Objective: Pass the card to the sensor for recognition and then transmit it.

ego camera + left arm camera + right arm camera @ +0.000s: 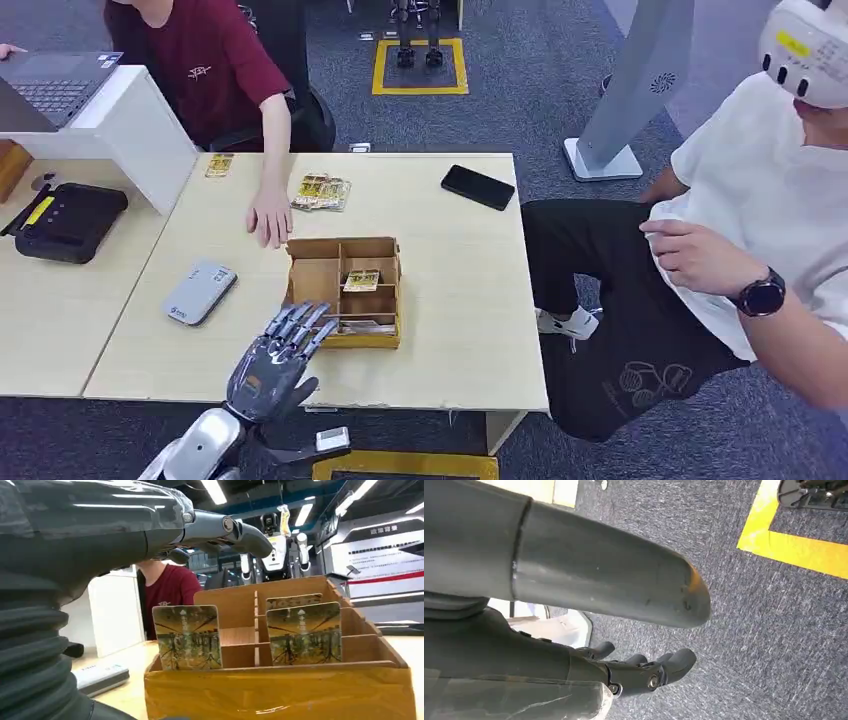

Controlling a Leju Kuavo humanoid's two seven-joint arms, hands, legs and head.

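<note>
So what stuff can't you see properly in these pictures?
- Cards in the cardboard box: the print is too blurred in the left wrist view and too small in the head view.
- Left hand: the wrist view cuts off most of its fingers behind the grey cover.
- Right hand: the thick thumb hides part of it; it hangs over carpet.
- Grey sensor: markings too small to read.

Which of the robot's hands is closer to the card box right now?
Left. The left hand hovers at the near-left corner of the card box, fingers spread. The right hand hangs over the carpet, away from the table.
</note>
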